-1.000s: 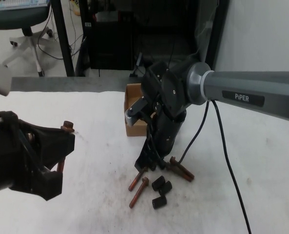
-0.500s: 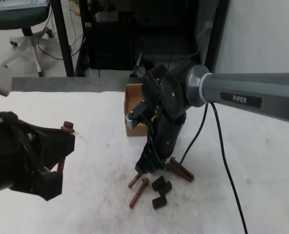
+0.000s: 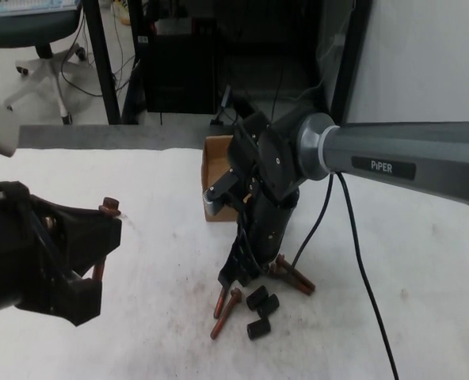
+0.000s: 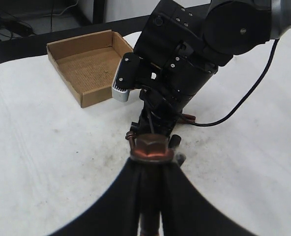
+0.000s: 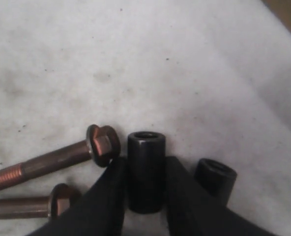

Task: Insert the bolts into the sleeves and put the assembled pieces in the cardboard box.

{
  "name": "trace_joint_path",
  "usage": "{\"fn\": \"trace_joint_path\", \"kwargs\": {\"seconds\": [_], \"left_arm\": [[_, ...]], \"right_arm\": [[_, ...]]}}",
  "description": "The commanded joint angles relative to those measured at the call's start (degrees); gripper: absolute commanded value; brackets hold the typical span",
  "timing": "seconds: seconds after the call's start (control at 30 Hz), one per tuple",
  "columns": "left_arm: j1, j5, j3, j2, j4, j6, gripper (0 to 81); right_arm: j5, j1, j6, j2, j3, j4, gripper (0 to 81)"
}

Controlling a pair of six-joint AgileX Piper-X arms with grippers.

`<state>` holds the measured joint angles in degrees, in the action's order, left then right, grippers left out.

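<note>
Left hand [image 4: 151, 169] is raised above the table [image 4: 32, 162], pinching a copper bolt [image 4: 151, 146] by the shank; the hex head sticks out just past the fingertips; in the high view this arm sits at the near left, well apart from the parts pile.

Right hand [image 5: 146, 164] is down at the table surface; its fingers [image 5: 108, 196] are pressed against both sides of a black sleeve [image 5: 146, 187], so it is pinching it; the sleeve's open end faces the wrist camera; can't tell if the sleeve rests on the table or is just off it.

Two loose bolts [image 5: 57, 160] lie on the table beside that hand; the nearer one's head is just beside the held sleeve.

Loose sleeves [image 3: 262, 307] are clustered on the table near the right hand, on its near side; one of them shows just beside a finger in the right wrist view.

More bolts [image 3: 295, 275] lie on the far right side of the hand.

Cardboard box [image 4: 89, 96] is open-topped, on the table behind the right arm, toward the far edge; its corrugated floor is in view from the left wrist.

A black cable [image 3: 361, 269] trails from the right arm across the table.
</note>
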<state>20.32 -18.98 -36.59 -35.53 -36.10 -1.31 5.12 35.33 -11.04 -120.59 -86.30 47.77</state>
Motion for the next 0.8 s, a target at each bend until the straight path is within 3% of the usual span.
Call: {"fn": "trace_joint_path", "kwargs": {"seconds": [0.0, 0.17, 0.27, 0.47, 0.77], "left_arm": [[-0.13, 0.66, -0.02, 0.23, 0.31, 0.17, 0.3], [-0.13, 2.41, -0.02, 0.23, 0.31, 0.17, 0.3], [-0.13, 2.41, -0.02, 0.23, 0.31, 0.17, 0.3], [-0.13, 4.74, -0.02, 0.23, 0.63, 0.01, 0.3], [-0.13, 5.3, -0.02, 0.75, 11.62, -4.46, 0.3]], "right_arm": [[0.82, 0.14, -0.17, -2.24, 0.72, -0.4, 25.3], [0.82, 0.14, -0.17, -2.24, 0.72, -1.19, 20.3], [0.82, 0.14, -0.17, -2.24, 0.72, -1.17, 0.1], [1.04, 0.01, -0.09, -0.32, 0.72, -0.5, 0.8], [5.93, -2.36, -1.52, 15.08, 0.72, 1.3, 0.8]]}}
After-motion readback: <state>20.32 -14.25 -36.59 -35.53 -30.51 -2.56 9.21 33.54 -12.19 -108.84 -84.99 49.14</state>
